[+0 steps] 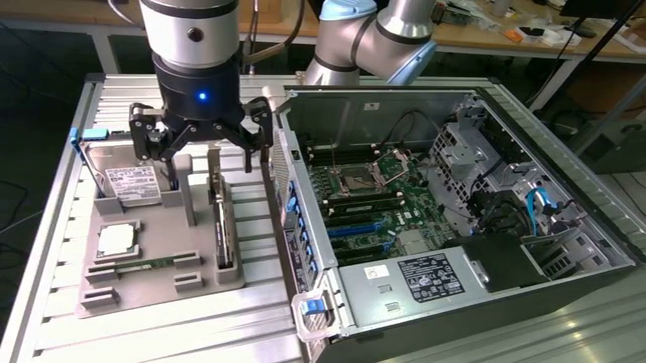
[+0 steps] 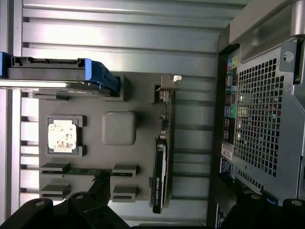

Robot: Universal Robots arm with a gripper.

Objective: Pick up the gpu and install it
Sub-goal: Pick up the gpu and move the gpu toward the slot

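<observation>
My gripper [image 1: 205, 155] hangs spread wide at the upper left of the exterior view, above the gpu [image 1: 223, 227] standing on edge in its gray holder [image 1: 151, 291], where an off-centre descent could crush the card's top edge.

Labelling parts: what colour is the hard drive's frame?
The hard drive's frame is blue; the wrist view shows it best.
</observation>
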